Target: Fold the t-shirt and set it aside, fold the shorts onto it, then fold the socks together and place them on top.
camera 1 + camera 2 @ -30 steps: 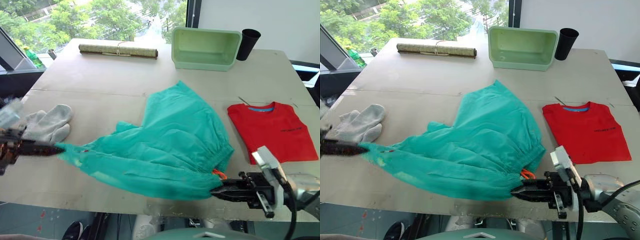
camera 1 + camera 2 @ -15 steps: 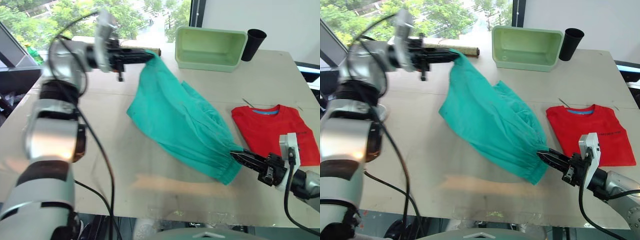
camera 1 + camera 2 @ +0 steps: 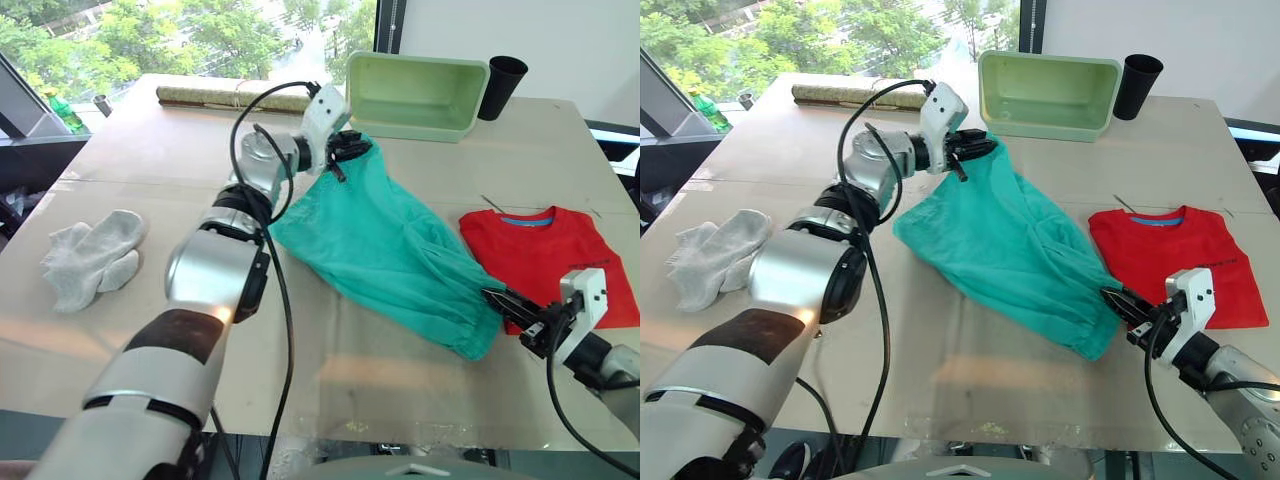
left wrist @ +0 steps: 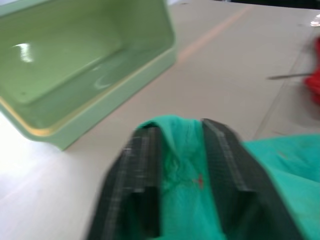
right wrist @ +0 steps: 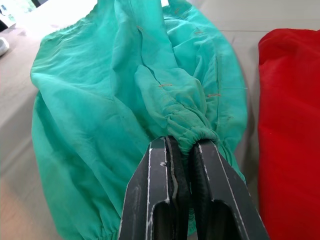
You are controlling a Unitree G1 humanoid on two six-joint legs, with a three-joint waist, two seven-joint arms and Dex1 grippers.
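The teal shorts (image 3: 395,250) lie stretched diagonally across the table's middle. My left gripper (image 3: 352,150) is opening on their far corner, just in front of the green bin; the fabric shows between its fingers (image 4: 145,165). My right gripper (image 3: 497,297) is shut on the bunched waistband (image 5: 187,131) at the near right end. The red t-shirt (image 3: 550,252) lies folded flat at the right, with its blue neck tag (image 3: 522,218) at the far edge. The grey socks (image 3: 90,255) lie in a heap at the left.
A pale green bin (image 3: 418,92) and a black cup (image 3: 497,88) stand at the back right. A rolled mat (image 3: 235,95) lies along the back edge. The table's front edge (image 3: 350,440) runs well nearer to me than my right gripper.
My left gripper carried its corner of the shorts from the left toward the bin. The shorts now lie flatter. My right gripper moved right and away from the table's front edge.
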